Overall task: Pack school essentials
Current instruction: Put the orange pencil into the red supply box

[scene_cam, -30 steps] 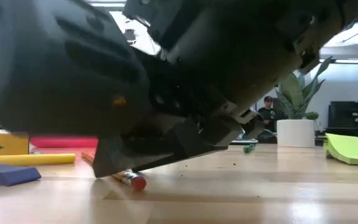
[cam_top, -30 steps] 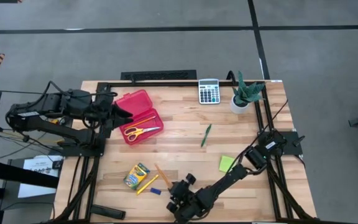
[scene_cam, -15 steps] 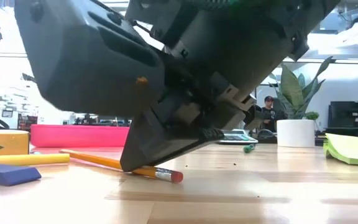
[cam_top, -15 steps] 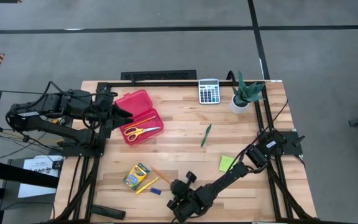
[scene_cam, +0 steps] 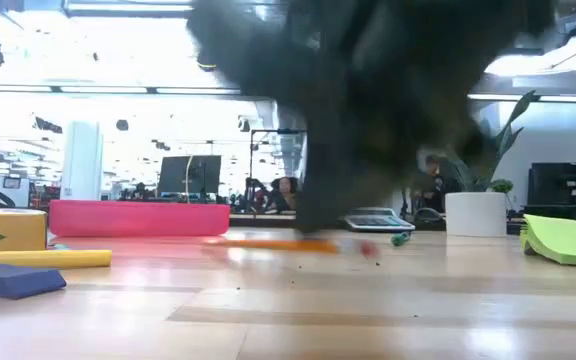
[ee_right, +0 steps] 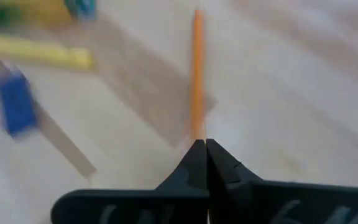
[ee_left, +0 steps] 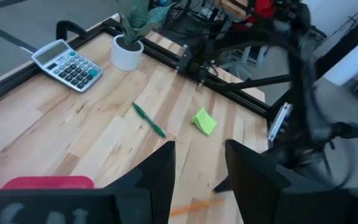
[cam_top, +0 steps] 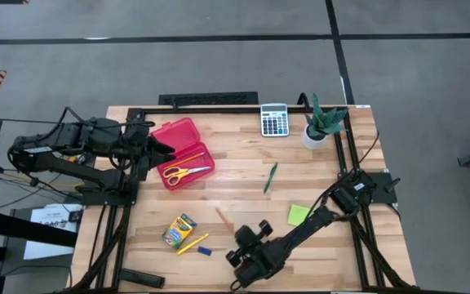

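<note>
Moved: right pincer (ee_right: 205, 144) lifts away from the blue eraser (cam_top: 205, 251), fingers together on the orange pencil's (ee_right: 196, 74) end.
Left pincer (ee_left: 199, 163): apart, beside the red case (cam_top: 182, 152).
Risk: your thin end-grip lets the pencil swing or drop onto the surface (cam_top: 243, 204).

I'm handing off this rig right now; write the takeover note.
Right gripper: shut on the orange pencil, near the table's front edge.
Left gripper: part open, holds nothing, waiting by the red case.
Done: scissors and another pencil in the case.
Left: held pencil, green pen, sticky-note pad, crayon box, yellow marker, blue eraser.
</note>
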You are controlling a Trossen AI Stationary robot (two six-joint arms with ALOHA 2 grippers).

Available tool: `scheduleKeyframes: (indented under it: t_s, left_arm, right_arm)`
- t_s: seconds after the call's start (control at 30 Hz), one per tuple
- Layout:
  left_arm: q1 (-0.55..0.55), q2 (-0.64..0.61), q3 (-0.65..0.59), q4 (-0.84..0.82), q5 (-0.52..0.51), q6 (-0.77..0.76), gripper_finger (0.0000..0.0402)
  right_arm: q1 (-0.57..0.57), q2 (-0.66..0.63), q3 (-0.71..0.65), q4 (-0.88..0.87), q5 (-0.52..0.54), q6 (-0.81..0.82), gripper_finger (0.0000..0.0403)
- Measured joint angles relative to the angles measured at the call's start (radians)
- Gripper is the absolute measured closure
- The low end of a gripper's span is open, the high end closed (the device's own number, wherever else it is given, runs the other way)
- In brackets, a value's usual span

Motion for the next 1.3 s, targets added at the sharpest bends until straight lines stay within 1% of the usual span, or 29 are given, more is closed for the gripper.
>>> scheduleKeyframes:
  t_s: [0.07,0.13,0.23,0.3,0.4,0.47,0.57,0.63,0.7,0.87,1.0,1.1,1.2,1.3]
  left_arm:
    - [0.000,-0.001,-0.028,0.021,-0.002,-0.001,0.0269]
    - [0.000,0.000,-0.069,0.079,0.019,-0.002,0.0269]
    - [-0.001,-0.001,-0.153,0.163,0.054,-0.029,0.0269]
    - [-0.001,0.001,-0.215,0.222,0.061,-0.038,0.0267]
    - [-0.001,0.000,-0.295,0.309,0.062,-0.074,0.0260]
    - [-0.001,-0.007,-0.338,0.351,0.067,-0.097,0.0253]
    - [-0.001,-0.011,-0.378,0.403,0.086,-0.114,0.0246]
    - [-0.001,-0.013,-0.388,0.392,0.090,-0.116,0.0244]
    - [-0.001,-0.014,-0.388,0.393,0.106,-0.116,0.0244]
    - [-0.001,-0.022,-0.388,0.393,0.126,-0.115,0.0244]
    - [-0.001,-0.026,-0.388,0.387,0.134,-0.113,0.0244]
    - [-0.001,-0.027,-0.388,0.384,0.135,-0.113,0.0244]
    - [-0.001,-0.032,-0.388,0.380,0.135,-0.113,0.0244]
    - [-0.001,-0.032,-0.388,0.378,0.137,-0.113,0.0244]
  right_arm:
    - [0.000,-0.045,0.002,-0.062,0.055,0.032,0.0402]
    - [0.005,-0.073,0.002,-0.106,0.103,0.047,0.0402]
    - [0.004,-0.124,0.001,-0.152,0.127,0.046,0.0402]
    - [0.002,-0.150,0.004,-0.124,0.138,0.036,0.0397]
    - [0.005,-0.151,0.003,0.009,0.119,-0.080,0.0369]
    - [0.009,-0.121,0.005,0.158,0.093,-0.161,0.0343]
    - [0.008,-0.054,0.004,0.375,0.022,-0.255,0.0306]
    - [0.003,0.001,0.014,0.482,-0.012,-0.277,0.0285]
    - [-0.005,0.052,0.040,0.517,-0.035,-0.269,0.0270]
    - [-0.023,0.164,0.141,0.444,-0.041,-0.245,0.0249]
    - [-0.026,0.221,0.174,0.416,-0.042,-0.197,0.0249]
    - [-0.025,0.232,0.180,0.414,-0.061,-0.140,0.0253]
    - [-0.025,0.233,0.183,0.328,-0.093,-0.039,0.0269]
    - [-0.022,0.231,0.186,0.195,-0.117,0.057,0.0311]
